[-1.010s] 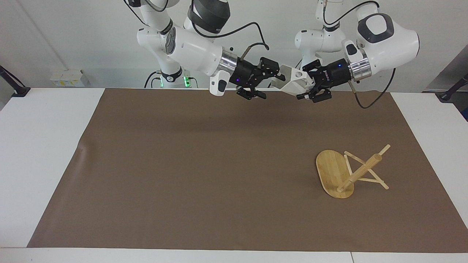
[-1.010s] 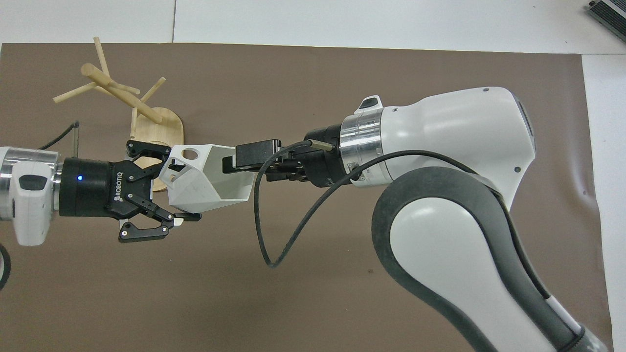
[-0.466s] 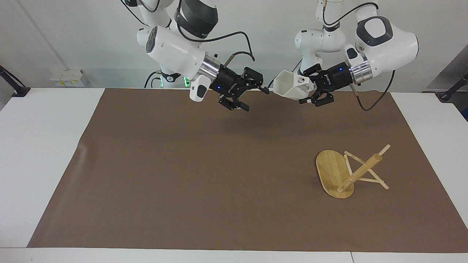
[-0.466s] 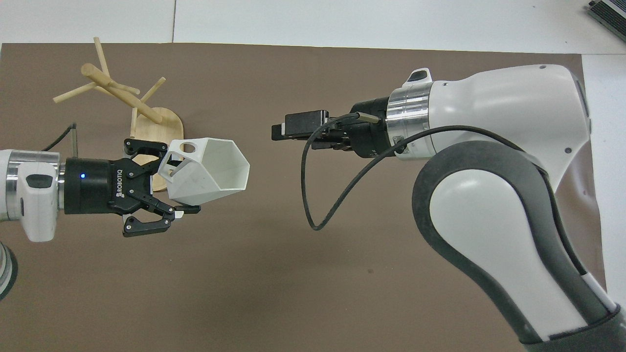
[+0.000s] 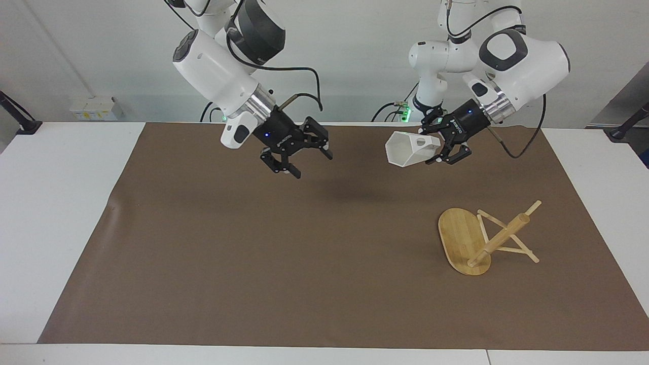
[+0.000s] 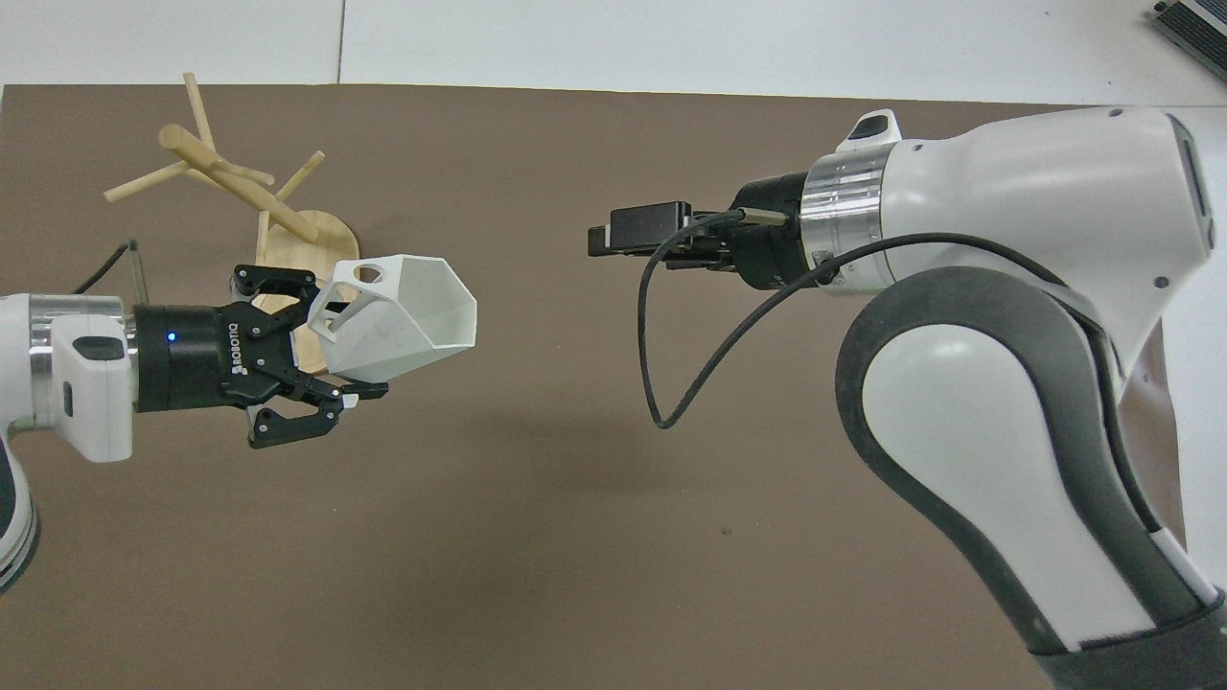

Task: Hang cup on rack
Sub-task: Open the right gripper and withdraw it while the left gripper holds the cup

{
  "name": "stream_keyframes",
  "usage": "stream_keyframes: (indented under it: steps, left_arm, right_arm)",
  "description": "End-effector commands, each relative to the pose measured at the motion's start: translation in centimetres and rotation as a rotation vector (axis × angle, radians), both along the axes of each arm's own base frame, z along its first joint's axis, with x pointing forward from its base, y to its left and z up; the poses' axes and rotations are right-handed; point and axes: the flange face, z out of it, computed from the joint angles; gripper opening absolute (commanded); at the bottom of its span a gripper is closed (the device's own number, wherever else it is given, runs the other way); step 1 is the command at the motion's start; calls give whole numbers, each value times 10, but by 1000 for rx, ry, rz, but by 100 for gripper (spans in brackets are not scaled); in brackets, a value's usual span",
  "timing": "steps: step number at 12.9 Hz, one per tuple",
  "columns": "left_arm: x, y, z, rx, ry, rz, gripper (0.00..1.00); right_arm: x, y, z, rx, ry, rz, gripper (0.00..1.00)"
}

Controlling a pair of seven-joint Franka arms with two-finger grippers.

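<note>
My left gripper [image 5: 435,148] is shut on the handle end of the white faceted cup [image 5: 407,148], which hangs over the brown mat with its mouth turned toward the right arm's end and tilted slightly up. In the overhead view the left gripper [image 6: 337,347] and the cup [image 6: 407,321] cover an edge of the rack's base. The bamboo rack [image 5: 474,238] stands on the mat toward the left arm's end, its post [image 6: 235,182] and thin pegs bare. My right gripper [image 5: 310,163] hangs open and empty over the mat, apart from the cup, and is also seen in the overhead view [image 6: 596,240].
A brown mat [image 5: 253,243] covers most of the white table [image 5: 56,203]. The right arm's black cable [image 6: 671,383] loops below its wrist. A dark object [image 6: 1193,19] lies at the table's corner toward the right arm's end.
My right gripper has let go of the cup and drawn back toward its own end, lower. The left gripper has kept the cup, lowering and tilting it.
</note>
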Motion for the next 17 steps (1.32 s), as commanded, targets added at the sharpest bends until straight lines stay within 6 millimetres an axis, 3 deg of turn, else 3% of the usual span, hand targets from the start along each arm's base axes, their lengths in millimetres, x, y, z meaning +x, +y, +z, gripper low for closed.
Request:
stream_keyframes:
  steps: [1, 6, 10, 12, 15, 17]
  left_arm:
    - [-9, -5, -14, 75, -29, 124, 0]
    - [-5, -11, -25, 211, -59, 259, 0]
    - [-2, -24, -28, 384, -44, 288, 0]
    - [5, -31, -26, 390, -54, 278, 0]
    - [26, -31, -31, 391, -49, 314, 0]
    - [39, -25, -22, 375, -62, 346, 0]
  right_arm:
    - [7, -46, -8, -137, -18, -22, 100]
    - [13, -143, -17, -492, -2, -40, 100]
    - [1, -214, -13, -542, 86, -13, 100]
    - [-11, -236, -8, -542, 148, -27, 100]
    - [-29, -245, 8, -537, 195, -33, 100]
    - [-36, -253, 20, -534, 221, -40, 100]
